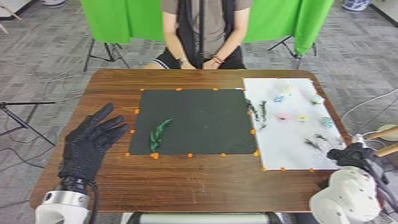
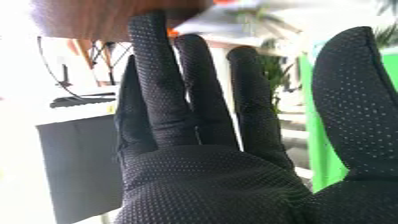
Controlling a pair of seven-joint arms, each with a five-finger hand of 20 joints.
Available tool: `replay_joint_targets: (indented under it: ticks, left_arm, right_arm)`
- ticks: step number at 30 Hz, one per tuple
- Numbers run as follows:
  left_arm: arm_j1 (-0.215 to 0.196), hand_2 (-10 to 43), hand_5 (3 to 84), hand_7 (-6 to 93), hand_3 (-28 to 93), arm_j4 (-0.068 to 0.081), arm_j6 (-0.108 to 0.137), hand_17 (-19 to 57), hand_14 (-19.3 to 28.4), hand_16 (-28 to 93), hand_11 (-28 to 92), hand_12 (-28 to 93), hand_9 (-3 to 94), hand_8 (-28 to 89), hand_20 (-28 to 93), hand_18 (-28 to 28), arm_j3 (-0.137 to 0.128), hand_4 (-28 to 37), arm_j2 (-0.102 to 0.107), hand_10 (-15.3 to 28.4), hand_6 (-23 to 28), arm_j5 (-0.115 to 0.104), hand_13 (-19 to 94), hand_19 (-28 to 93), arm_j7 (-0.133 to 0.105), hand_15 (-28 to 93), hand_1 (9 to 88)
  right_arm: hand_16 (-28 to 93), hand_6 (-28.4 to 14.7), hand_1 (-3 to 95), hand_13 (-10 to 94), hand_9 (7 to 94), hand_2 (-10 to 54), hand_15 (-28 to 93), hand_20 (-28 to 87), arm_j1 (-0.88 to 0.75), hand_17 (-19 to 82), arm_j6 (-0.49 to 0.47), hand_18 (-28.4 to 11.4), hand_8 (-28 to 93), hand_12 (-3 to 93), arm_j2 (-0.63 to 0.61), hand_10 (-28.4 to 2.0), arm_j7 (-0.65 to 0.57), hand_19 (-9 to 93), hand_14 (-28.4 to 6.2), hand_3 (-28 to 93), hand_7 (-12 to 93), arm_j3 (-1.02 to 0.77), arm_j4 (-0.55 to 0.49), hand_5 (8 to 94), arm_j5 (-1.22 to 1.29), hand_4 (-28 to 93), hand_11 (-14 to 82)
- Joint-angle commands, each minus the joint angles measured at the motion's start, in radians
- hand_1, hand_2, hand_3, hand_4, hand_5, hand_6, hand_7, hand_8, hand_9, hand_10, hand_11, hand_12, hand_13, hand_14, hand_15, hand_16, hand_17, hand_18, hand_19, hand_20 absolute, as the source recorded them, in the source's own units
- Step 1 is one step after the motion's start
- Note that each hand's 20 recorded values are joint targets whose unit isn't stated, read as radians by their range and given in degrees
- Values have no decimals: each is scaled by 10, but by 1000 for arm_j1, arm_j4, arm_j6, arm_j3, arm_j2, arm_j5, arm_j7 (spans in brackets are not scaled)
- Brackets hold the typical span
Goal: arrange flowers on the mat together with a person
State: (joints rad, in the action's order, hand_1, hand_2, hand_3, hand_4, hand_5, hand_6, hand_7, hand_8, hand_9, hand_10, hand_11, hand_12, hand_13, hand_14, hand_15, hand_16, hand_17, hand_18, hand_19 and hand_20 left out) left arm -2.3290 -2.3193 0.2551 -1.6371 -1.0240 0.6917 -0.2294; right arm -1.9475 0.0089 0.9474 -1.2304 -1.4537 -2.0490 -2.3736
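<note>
One green sprig lies on the dark mat, towards its left edge. Just right of the mat, a white sheet on the brown counter bears pale flowers and more green stems. The left hand is left of the mat, its fingers straight and slightly apart. Well right of the mat is the right hand, fingers straight and spread apart.
</note>
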Motion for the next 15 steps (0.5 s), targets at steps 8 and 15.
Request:
replay_joint_targets:
  ticks: [8, 15]
  left_arm:
    - [-14, 93, 367, 101, 762, 2, -17, -52, 284, -120, 261, 100, 370, -87, -171, 279, -6, -283, -20, 229, 102, 13, 289, 669, 20, 513, 219]
    - [-18, 93, 367, 102, 762, 0, -16, -53, 284, -120, 261, 100, 371, -87, -171, 279, -11, -283, -25, 228, 102, 16, 289, 669, 25, 513, 220]
  right_arm:
    - [96, 16, 430, 698, 807, -88, 507, 100, 59, 159, -173, -150, -59, 148, 31, -122, 26, 643, -94, 719, 149, 92, 70, 789, -36, -282, 223]
    - [131, 21, 497, 762, 906, -95, 590, 95, 48, 200, -103, -147, 11, 183, 20, -107, 24, 696, -84, 658, 179, 111, 68, 890, -102, -283, 297]
